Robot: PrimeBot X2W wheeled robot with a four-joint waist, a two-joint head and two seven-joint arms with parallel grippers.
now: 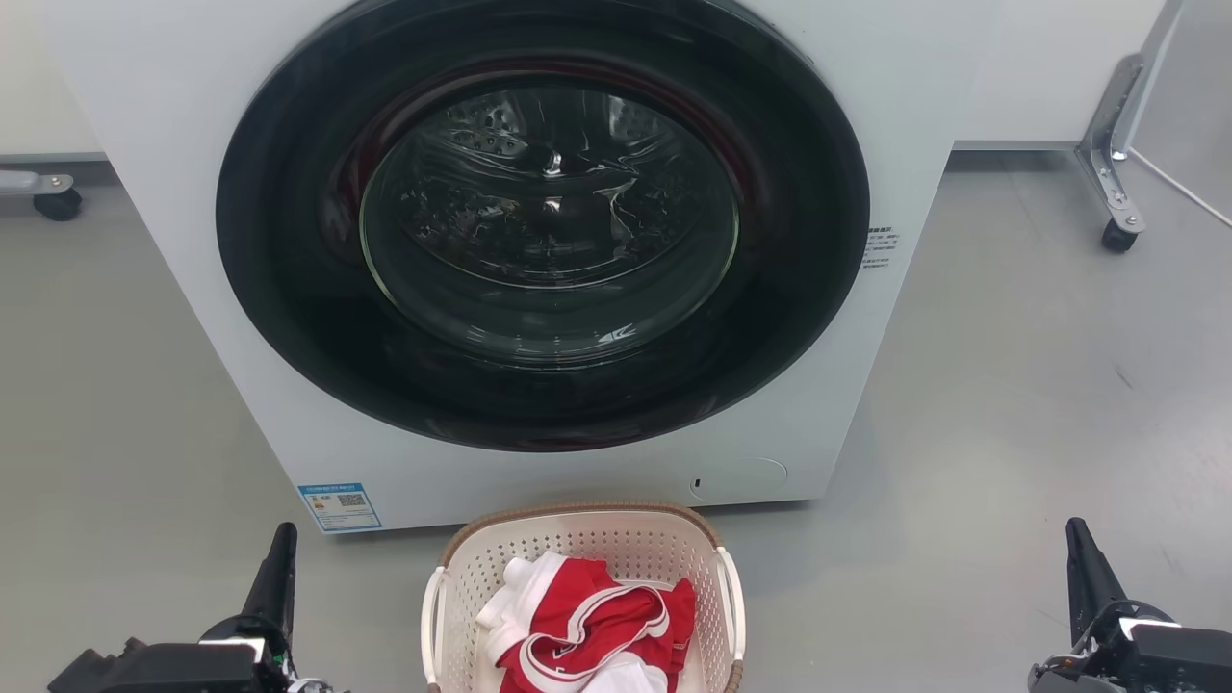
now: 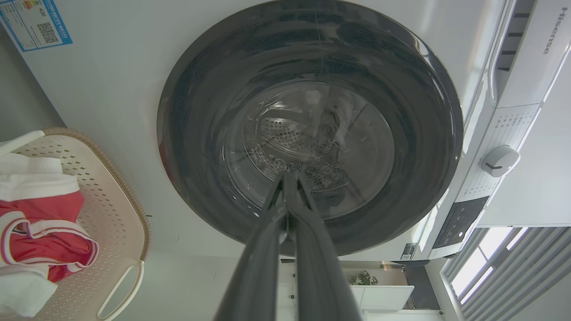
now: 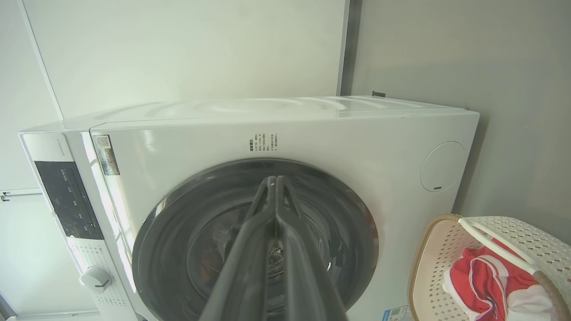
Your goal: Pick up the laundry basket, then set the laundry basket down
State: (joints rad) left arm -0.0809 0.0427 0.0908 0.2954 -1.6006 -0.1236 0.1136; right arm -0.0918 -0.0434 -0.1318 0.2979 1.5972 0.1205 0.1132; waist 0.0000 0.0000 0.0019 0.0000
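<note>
The laundry basket (image 1: pixel 584 535) is cream-white perforated plastic with a brown woven rim. It stands on the floor in front of the washing machine, at the bottom centre of the head view, with red and white clothes (image 1: pixel 587 626) inside. It also sits at the left edge as the basket (image 2: pixel 113 209) and at the lower right as the basket (image 3: pixel 435 263). My left gripper (image 1: pixel 281 544) is shut and empty, well left of the basket. My right gripper (image 1: pixel 1078 539) is shut and empty, far right of it. Both point at the washer door, fingertips together at the left gripper (image 2: pixel 289 176) and right gripper (image 3: pixel 273 180).
A white front-loading washing machine (image 1: pixel 173 125) with a large dark round door (image 1: pixel 544 221) stands just behind the basket. Grey floor (image 1: pixel 1011 404) lies on both sides. A castor frame (image 1: pixel 1116 183) stands at the back right, another castor (image 1: pixel 56 202) at the back left.
</note>
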